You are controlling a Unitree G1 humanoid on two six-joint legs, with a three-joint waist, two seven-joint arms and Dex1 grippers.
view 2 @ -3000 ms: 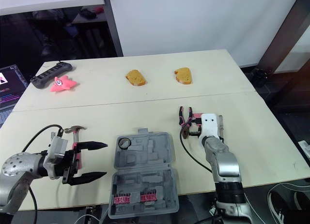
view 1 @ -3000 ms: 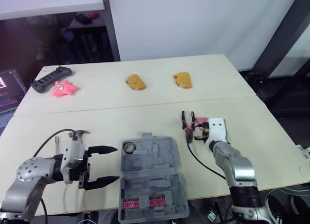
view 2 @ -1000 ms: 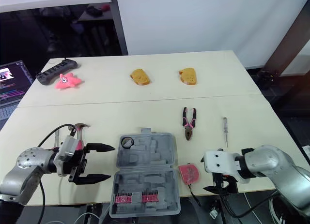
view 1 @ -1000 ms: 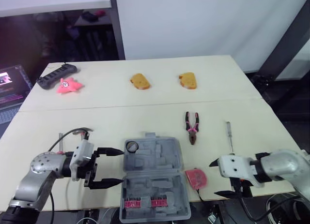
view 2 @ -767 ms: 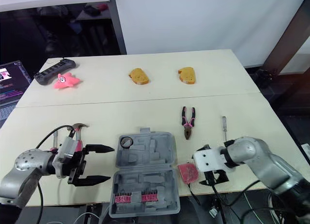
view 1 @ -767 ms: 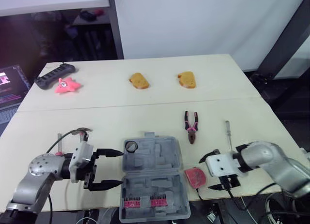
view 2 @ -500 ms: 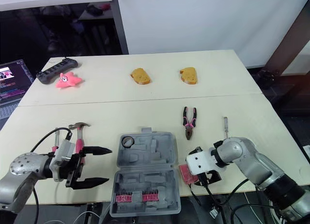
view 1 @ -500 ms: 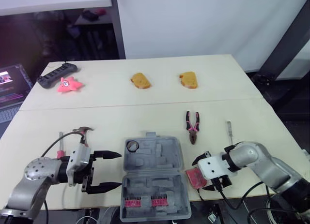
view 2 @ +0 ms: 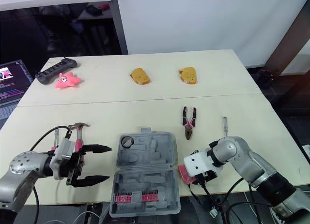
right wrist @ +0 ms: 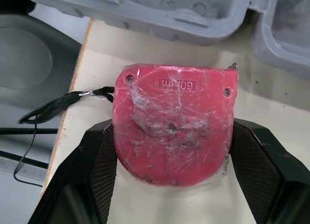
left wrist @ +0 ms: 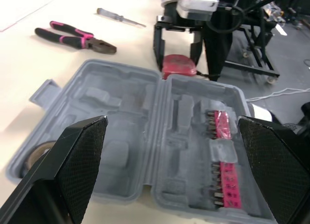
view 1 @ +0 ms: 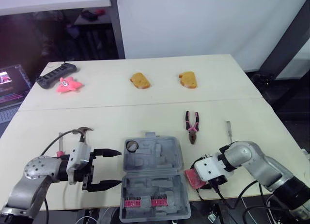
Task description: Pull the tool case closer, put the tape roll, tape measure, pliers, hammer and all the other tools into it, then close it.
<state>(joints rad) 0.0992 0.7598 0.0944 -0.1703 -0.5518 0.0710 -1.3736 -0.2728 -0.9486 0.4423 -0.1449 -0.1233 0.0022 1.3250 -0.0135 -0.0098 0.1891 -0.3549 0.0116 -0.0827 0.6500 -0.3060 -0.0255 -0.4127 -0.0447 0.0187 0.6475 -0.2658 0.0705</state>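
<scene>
The tool case (view 1: pixel 155 180) lies open on the table (view 1: pixel 121 117), at the middle of its near edge, between the two grippers. The right gripper (right wrist: pixel 173 134) is down at the case's right side with its fingers (right wrist: pixel 97 161) spread wide, one on each side of the red tape measure (view 1: pixel 192 178). The pads sit right at the tape measure's flanks; whether they press on it cannot be told. The tape measure lies flat on the table, just beside the case's right wall and close to the near edge, and its black strap (right wrist: pixel 63 100) trails over that edge.

The left gripper (view 1: pixel 118 168) is level with the case's left side, jaws wide and holding nothing, fingertips pointing at the case and a little short of its wall. Behind this arm, toward the left edge, lies the hammer (view 2: pixel 77 127), its pink handle partly hidden by the gripper's body.

Inside the case, the tape roll (view 1: pixel 131 146) sits in the far left corner recess, and a pink strip of bits (view 1: pixel 140 203) runs along the near half. The other recesses are bare grey plastic.

Farther in from the right gripper, the pliers (view 1: pixel 192 127) with pink and black handles lie with their jaws toward the near edge. The slim screwdriver (view 1: pixel 228 132) lies to their right, nearer the right edge, and well apart from them.

Along the far side of the table are two pieces of bread (view 1: pixel 137 81) (view 1: pixel 188 80) near the middle, and a pink star toy (view 1: pixel 66 84) touching a black power strip (view 1: pixel 53 74) at the far left corner
</scene>
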